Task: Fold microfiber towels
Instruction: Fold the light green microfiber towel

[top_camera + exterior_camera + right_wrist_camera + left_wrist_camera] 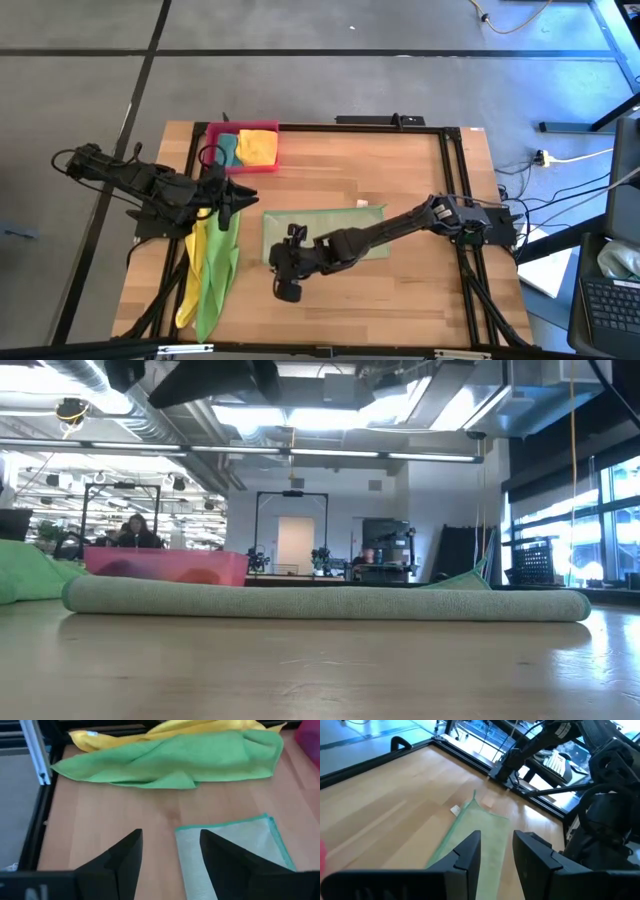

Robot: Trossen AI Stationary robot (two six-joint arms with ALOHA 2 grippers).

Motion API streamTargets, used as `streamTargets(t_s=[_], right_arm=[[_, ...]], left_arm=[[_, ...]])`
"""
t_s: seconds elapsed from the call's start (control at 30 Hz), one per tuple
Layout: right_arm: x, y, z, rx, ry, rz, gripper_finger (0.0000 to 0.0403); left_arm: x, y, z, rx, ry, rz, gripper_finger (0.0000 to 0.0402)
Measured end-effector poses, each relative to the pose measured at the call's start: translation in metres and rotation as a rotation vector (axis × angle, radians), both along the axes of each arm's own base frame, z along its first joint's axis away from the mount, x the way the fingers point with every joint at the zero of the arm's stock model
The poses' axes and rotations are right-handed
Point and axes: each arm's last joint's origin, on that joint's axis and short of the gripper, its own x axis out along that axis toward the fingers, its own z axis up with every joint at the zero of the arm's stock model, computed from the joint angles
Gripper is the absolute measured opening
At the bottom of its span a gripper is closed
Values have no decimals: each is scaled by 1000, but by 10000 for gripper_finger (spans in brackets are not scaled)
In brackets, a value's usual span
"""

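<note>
A pale olive-green towel (340, 225) lies folded flat at the table's middle; the low view shows it as a long low band (330, 600). My right gripper (280, 270) stands open over its near left corner (182, 831), which shows between the fingers; I see no touch. My left gripper (240, 197) hangs open above the table's left part, with nothing between its fingers (470, 855). A bright green towel (170, 757) and a yellow towel (165, 730) lie rumpled along the left edge. A teal towel (227, 148) and a yellow one (258, 145) lie in the pink tray.
The pink-red tray (243, 126) stands at the far left of the table. A black frame rail (452, 190) runs along the table's right side, another along the left (35, 755). Bare wood (400, 300) lies near the front right.
</note>
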Motion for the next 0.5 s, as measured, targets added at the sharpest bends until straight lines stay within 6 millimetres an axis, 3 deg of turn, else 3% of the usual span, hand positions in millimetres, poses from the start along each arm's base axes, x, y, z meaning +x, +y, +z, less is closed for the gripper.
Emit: streamTargets(t_s=[0.13, 0.5], right_arm=[[1, 5, -9, -5, 18, 7, 201], [31, 12, -81, 1, 4, 34, 201]], left_arm=[[0, 0, 0, 14, 7, -18, 105], [0, -2, -1, -34, 15, -76, 105]])
